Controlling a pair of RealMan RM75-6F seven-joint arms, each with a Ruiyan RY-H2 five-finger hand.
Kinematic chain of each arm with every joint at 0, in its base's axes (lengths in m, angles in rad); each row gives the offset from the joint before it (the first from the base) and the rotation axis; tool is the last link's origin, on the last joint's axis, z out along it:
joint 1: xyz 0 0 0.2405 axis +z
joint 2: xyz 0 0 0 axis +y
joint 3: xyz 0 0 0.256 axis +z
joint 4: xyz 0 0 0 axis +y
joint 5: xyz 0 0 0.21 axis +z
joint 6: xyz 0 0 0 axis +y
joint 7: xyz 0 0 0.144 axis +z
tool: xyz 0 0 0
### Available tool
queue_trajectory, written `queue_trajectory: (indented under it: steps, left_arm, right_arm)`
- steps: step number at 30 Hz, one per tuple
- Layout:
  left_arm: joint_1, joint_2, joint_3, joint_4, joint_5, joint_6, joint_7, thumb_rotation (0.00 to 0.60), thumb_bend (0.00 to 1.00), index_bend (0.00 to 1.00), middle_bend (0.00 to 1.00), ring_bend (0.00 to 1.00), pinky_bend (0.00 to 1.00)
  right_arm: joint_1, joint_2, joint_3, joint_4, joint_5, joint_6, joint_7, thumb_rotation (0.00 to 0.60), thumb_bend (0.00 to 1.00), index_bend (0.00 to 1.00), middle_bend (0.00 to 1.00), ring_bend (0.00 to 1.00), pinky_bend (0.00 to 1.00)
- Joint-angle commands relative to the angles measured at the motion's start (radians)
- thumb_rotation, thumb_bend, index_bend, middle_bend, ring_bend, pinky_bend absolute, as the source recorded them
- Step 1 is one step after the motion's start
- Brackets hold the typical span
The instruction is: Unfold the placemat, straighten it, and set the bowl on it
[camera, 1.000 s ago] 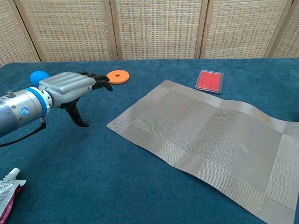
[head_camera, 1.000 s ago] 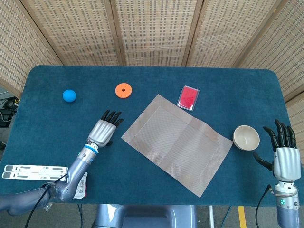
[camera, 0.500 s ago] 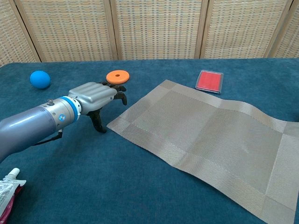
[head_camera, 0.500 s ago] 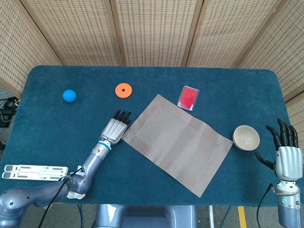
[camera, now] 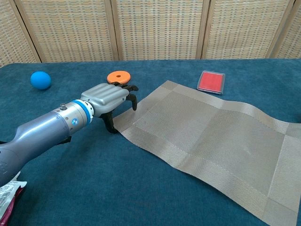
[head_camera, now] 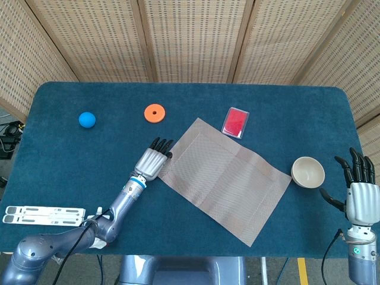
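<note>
Blue table [head_camera: 59,160]: ball [head_camera: 86,119], ring [head_camera: 154,112], red case [head_camera: 235,122]

woven matt placemat [camera: 207,136] lies on napped blue cloth table [camera: 94,188].

Silver robot hand [camera: 107,96], black fingers [camera: 133,101], blue wristband.

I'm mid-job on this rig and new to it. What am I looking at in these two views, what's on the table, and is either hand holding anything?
Two robot arms with finger hands work at a blue table. The head view looks down from above; the chest view looks across from low in front. The left hand sits at the corner of the placemat, which lies open but askew. The right hand is spread, holding nothing, beside the bowl. Also there: a blue ball, an orange ring, a red case.
</note>
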Motion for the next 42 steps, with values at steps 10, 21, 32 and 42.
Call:
queue_trajectory:
  steps: [10, 21, 32, 42]
  left_arm:
    - [0.022, 0.016, 0.043, 0.007, 0.094, 0.078, -0.126, 0.6, 0.52, 0.47, 0.0, 0.0, 0.0]
    - [0.022, -0.003, 0.048, 0.05, 0.115, 0.089, -0.161, 0.6, 0.58, 0.61, 0.0, 0.0, 0.0]
    - [0.039, 0.033, 0.058, 0.009, 0.132, 0.114, -0.164, 0.6, 0.64, 0.61, 0.0, 0.0, 0.0]
    - [0.129, 0.177, 0.113, -0.176, 0.136, 0.165, -0.09, 0.6, 0.64, 0.6, 0.0, 0.0, 0.0]
  right_arm:
    - [-0.002, 0.0, -0.005, -0.012, -0.009, 0.002, -0.014, 0.6, 0.28, 0.21, 0.0, 0.0, 0.0]
    - [-0.002, 0.004, -0.005, -0.018, -0.011, -0.003, -0.002, 0.6, 0.28, 0.21, 0.0, 0.0, 0.0]
    - [-0.003, 0.005, -0.005, -0.018, -0.015, -0.003, 0.001, 0.6, 0.28, 0.21, 0.0, 0.0, 0.0]
    - [-0.006, 0.007, -0.014, -0.036, -0.039, 0.015, -0.011, 0.6, 0.28, 0.21, 0.0, 0.0, 0.0]
